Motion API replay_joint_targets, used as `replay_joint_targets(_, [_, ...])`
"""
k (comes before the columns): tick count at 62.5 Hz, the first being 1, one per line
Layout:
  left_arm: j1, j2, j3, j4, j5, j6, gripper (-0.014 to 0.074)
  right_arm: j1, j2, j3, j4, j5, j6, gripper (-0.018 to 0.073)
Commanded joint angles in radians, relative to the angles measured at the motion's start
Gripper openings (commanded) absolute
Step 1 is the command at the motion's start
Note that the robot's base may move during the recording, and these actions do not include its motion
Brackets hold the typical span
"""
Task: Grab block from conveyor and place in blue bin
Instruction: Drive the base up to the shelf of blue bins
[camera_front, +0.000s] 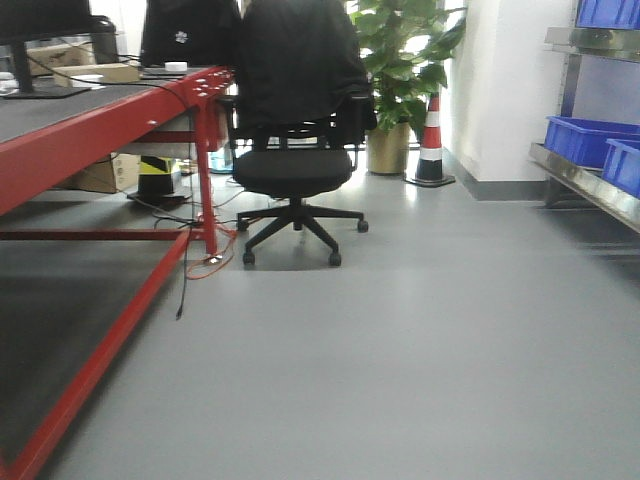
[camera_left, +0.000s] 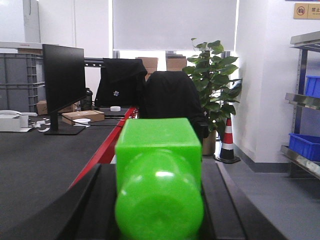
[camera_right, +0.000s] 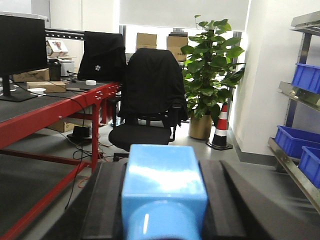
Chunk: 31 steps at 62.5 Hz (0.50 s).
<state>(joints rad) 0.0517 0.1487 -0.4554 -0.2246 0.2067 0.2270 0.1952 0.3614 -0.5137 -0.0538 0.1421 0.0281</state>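
In the left wrist view my left gripper (camera_left: 159, 172) is shut on a bright green block (camera_left: 159, 150), with a black finger (camera_left: 97, 200) pressed against each side of it. My right gripper (camera_right: 164, 167) is shut on a light blue block (camera_right: 164, 175) in the same way, held above the floor. Blue bins (camera_front: 590, 140) sit on a metal shelf at the right, also seen as blue bins (camera_right: 295, 140) in the right wrist view. A dark grey flat surface (camera_front: 50, 110) on a red frame runs along the left; I cannot tell whether it is the conveyor. Neither gripper shows in the front view.
A black office chair (camera_front: 295, 110) draped with a jacket stands straight ahead. Behind it are a potted plant (camera_front: 400, 60) and a striped traffic cone (camera_front: 432, 140). A monitor (camera_left: 62, 80) and boxes stand on the red-framed bench. Cables (camera_front: 205, 245) trail on the grey floor by its leg.
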Motion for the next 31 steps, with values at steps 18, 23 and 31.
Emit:
replay_joint_targets(18, [-0.004, -0.004, 0.001, -0.006, -0.015, 0.0, -0.0111, -0.001, -0.001, -0.006, 0.003, -0.016, -0.002, -0.0162])
replay_joint_targets(23, [-0.004, -0.004, 0.001, -0.006, -0.015, 0.0, -0.0111, -0.001, -0.001, -0.006, 0.003, -0.016, -0.002, -0.0162])
replay_joint_targets(31, [-0.004, -0.004, 0.001, -0.006, -0.015, 0.0, -0.0111, -0.001, -0.001, -0.006, 0.003, -0.016, -0.002, -0.0162])
